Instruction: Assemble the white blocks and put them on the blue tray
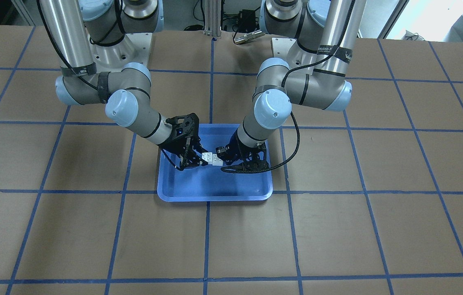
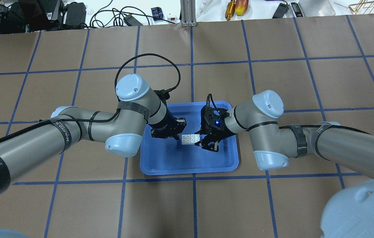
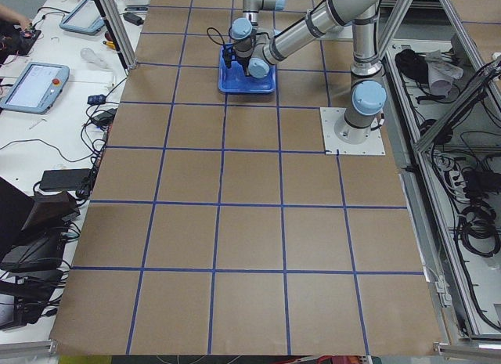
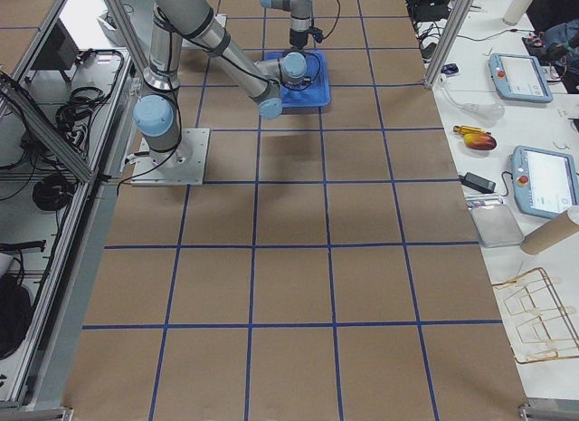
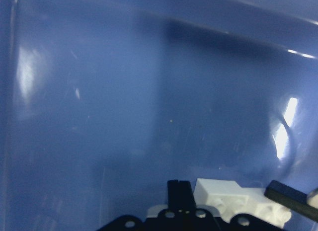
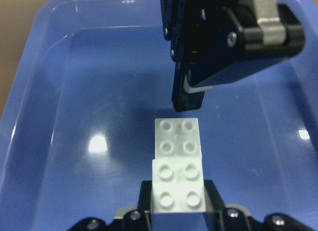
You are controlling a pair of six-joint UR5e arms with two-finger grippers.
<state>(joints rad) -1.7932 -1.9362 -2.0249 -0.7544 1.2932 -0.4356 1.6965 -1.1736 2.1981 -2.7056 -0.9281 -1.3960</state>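
Two white blocks [image 6: 177, 141] are joined end to end, studs up, low over the floor of the blue tray [image 6: 39, 92]. My right gripper [image 6: 178, 193] is shut on the near block. My left gripper [image 6: 189, 106] looks shut and empty, its tip just past the far block's end and apart from it. In the overhead view the blocks [image 2: 190, 138] lie between the left gripper [image 2: 178, 135] and the right gripper [image 2: 204, 140], over the tray [image 2: 190, 170]. The front view shows the same blocks [image 1: 211, 158]. I cannot tell whether they touch the tray floor.
The tray [image 1: 215, 197] sits mid-table on brown paper with a blue tape grid. Both forearms lean in over its rim from either side. Cables, tools and tablets lie beyond the table's far edge and ends.
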